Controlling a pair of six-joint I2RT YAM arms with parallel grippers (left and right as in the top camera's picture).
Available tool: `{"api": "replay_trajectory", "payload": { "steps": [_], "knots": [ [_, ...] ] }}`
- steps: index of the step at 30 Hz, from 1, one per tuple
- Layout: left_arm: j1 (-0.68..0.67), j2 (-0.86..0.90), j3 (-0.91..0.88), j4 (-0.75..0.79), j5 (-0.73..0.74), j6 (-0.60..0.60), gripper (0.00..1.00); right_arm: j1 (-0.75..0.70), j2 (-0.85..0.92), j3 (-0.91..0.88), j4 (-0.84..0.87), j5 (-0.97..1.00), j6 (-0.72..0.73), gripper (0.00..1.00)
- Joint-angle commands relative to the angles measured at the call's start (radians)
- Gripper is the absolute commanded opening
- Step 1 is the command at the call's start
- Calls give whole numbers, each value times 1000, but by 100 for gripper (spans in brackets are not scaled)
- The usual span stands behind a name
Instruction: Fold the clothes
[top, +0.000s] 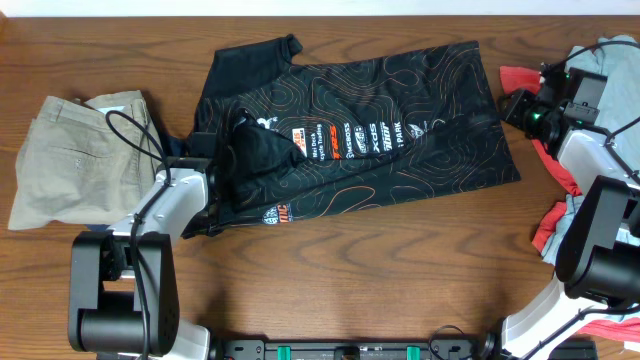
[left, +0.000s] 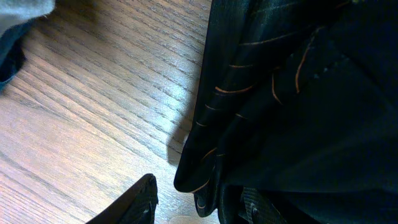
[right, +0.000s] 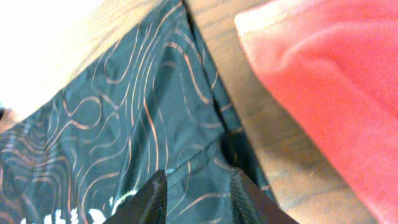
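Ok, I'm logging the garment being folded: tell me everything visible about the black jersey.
The black jersey looks like thin, smooth fabric with orange contour lines and a band of white, red and orange logos. It lies mostly flat, askew, on the wooden table, bunched up at the left gripper; the right gripper stands open over its right edge.

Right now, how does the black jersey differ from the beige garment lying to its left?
The black jersey is printed with orange lines and logos; the beige garment is plain. The jersey lies spread wide, bunched at one end, while the beige garment is folded compactly. The jersey covers more of the table than the beige garment. Both rest on it.
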Motion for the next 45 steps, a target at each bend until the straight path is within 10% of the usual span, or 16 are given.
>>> {"api": "replay_trajectory", "payload": {
  "steps": [1,11,24,30,36,45],
  "knots": [
    [1,6,-3,-2,-3,6,47,7,-25,4,-84,-14,3,34],
    [1,6,-3,20,-3,6,47,6,-23,-11,-416,401,-83,41],
    [1,6,-3,42,38,6,48,15,-23,-124,-377,377,-124,40],
    [1,6,-3,37,38,6,47,15,-23,-146,-397,377,-124,8],
    [1,6,-3,-15,39,6,8,-1,-29,-145,-483,385,-123,1],
    [1,6,-3,-237,114,6,6,-79,-80,-145,-705,499,7,1]
  ]
}}
